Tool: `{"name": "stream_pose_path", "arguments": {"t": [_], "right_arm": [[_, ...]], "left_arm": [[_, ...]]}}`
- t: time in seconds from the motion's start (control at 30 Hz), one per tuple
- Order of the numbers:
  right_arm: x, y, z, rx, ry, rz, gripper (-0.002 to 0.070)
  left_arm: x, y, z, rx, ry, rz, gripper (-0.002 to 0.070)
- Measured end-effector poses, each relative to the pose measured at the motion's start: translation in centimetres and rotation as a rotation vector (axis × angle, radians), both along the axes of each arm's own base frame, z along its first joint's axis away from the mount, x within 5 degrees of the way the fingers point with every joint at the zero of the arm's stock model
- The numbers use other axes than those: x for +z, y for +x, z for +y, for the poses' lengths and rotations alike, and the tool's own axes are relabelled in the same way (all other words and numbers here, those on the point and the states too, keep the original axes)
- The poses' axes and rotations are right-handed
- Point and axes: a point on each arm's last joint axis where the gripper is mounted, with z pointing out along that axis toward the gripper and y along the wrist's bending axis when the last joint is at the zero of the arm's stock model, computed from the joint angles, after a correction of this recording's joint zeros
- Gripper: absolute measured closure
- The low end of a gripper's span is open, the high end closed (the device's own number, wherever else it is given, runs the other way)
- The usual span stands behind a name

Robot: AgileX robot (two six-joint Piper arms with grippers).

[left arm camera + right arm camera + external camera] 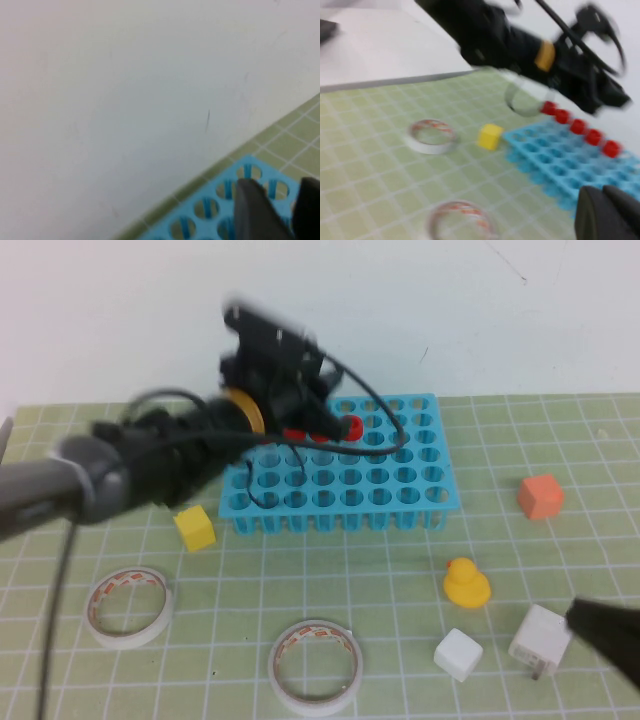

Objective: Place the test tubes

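Tape roll [315, 665] lies nearest, at 6 o'clock on the counter [400, 570]. The right claw [600, 632] is parked at 4 o'clock, closed and empty. Toward 12 o'clock sits the blue rack [340, 485], with test tubes [345, 427] standing in a middle row and the left claw [318, 412] just above them.

Left wrist view: fingers [257, 210] are apart over the rack holes, apparently holding nothing.

Right wrist view: five red caps [577, 125] stand in line.

Risk: a low withdrawal could snag a cap and tip the rack.
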Motion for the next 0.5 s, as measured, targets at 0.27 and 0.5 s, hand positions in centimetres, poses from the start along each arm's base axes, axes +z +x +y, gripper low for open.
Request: {"name": "stream_pose_path", "arguments": {"t": [0.27, 0.5], "right_arm": [[4.7, 2.5, -3.1, -0.419, -0.134, -0.321, 0.0678], [8.9, 2.9, -7.1, -0.778, -0.426, -0.346, 0.0678]], "left_arm": [[13.3, -6.6, 4.0, 0.119, 0.184, -0.193, 0.0669], [19.1, -12.4, 8.6, 0.334, 0.326, -0.202, 0.0674]]}}
